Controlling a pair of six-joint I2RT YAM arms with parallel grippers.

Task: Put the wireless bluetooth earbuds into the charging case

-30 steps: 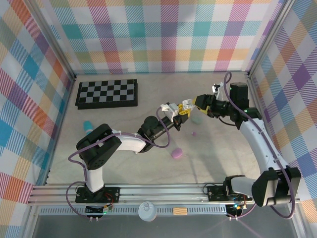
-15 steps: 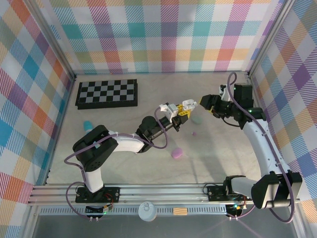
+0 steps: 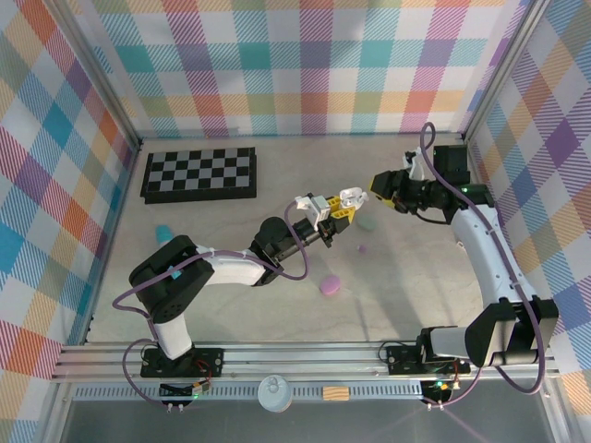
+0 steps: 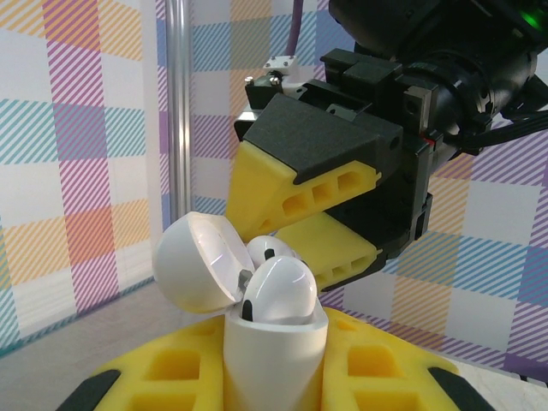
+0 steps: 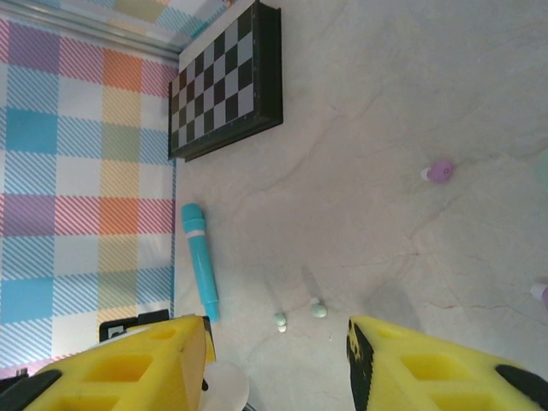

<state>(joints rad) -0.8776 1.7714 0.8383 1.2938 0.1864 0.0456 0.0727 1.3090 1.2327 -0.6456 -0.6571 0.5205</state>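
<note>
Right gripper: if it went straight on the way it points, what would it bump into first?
Probably the open white case held by the left gripper; it sits just ahead of the right gripper, though depth is unclear.

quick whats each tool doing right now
Left tool: shut on the white charging case.
Right tool: open, holding nothing.

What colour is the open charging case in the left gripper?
Glossy white; the open pebble-shaped charging case shows best in the left wrist view.
</note>
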